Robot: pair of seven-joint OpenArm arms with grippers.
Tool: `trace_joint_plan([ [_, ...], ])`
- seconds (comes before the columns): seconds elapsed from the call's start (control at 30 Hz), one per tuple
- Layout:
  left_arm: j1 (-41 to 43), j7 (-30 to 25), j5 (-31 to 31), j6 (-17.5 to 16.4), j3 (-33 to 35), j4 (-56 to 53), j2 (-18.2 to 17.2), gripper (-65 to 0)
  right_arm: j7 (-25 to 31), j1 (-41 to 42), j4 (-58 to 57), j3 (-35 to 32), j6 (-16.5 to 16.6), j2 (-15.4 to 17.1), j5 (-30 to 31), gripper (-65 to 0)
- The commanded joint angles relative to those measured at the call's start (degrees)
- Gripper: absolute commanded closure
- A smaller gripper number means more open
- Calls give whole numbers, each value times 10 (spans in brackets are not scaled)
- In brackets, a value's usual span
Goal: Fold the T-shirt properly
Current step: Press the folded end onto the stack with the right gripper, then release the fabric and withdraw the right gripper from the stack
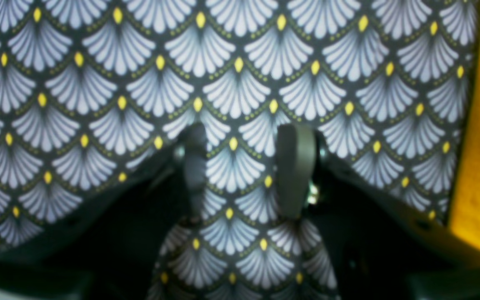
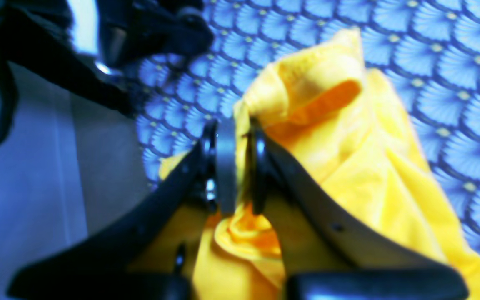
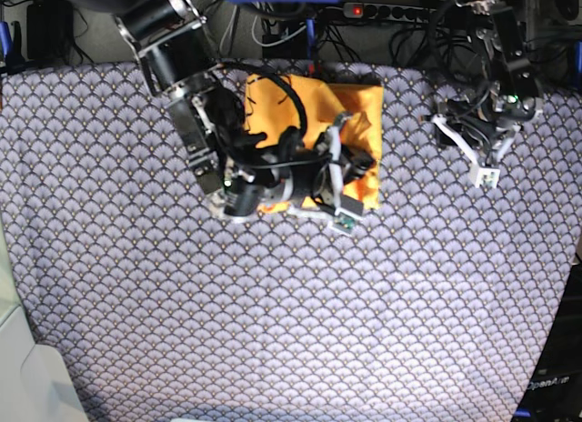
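Pinching a bunched fold of the T-shirt [image 2: 348, 166], right gripper [image 2: 240, 137] has jaws nearly together on the fabric. Shirt sits folded at the far middle of the patterned desk [image 3: 273, 331]. Left gripper [image 1: 244, 143] hovers spread apart, empty, beside the shirt's edge.

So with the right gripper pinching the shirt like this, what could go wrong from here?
1. The right gripper is shut on a bunched wad of the T-shirt, not one flat edge, so pulling may drag several layers and spoil the fold.
2. The left gripper hangs open over the patterned cloth beside the shirt, pinning nothing, so the whole bundle may slide.
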Motion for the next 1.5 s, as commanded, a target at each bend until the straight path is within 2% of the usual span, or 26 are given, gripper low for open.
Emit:
trace_joint_plan([
  [0.0,0,7,0,2,0,5,-4,-275,11,10,9,0,2,-4,12,-75],
  [0.3,0,10,0,2,0,21,-4,-275,23,9,9,-1,2,-1,12,-157],
  [0.47,0,10,0,2,-1,28,-4,-275,18,10,17,-5,2,-1,15,-259],
  [0.6,0,11,0,2,-3,28,-4,-275,18,8,59,-39,2,2,15,-335],
  [0.77,1,11,1,2,-4,26,-17,-275,18,-5,131,-40,2,15,14,-343],
  [0.83,5,11,1,2,-4,25,-20,-275,18,-10,151,-24,2,41,14,-341],
  [0.9,15,7,0,2,-4,26,-29,-275,19,-18,162,-11,2,59,14,-319],
  [0.97,17,7,0,2,-4,26,-32,-275,19,-24,170,16,2,89,14,-269],
  [1.03,18,7,0,2,-4,29,-33,-275,22,-37,170,44,2,124,14,-196],
  [1.2,21,7,0,2,-4,30,-32,-275,24,-64,170,91,2,163,14,-17],
  [1.23,21,7,0,2,-4,30,-31,-275,24,-67,170,97,2,164,14,0],
  [1.4,21,7,0,2,-4,31,-29,-275,56,-99,167,101,2,160,12,0],
  [1.47,21,7,0,2,-4,31,-29,-275,68,-105,146,98,2,149,12,0],
])
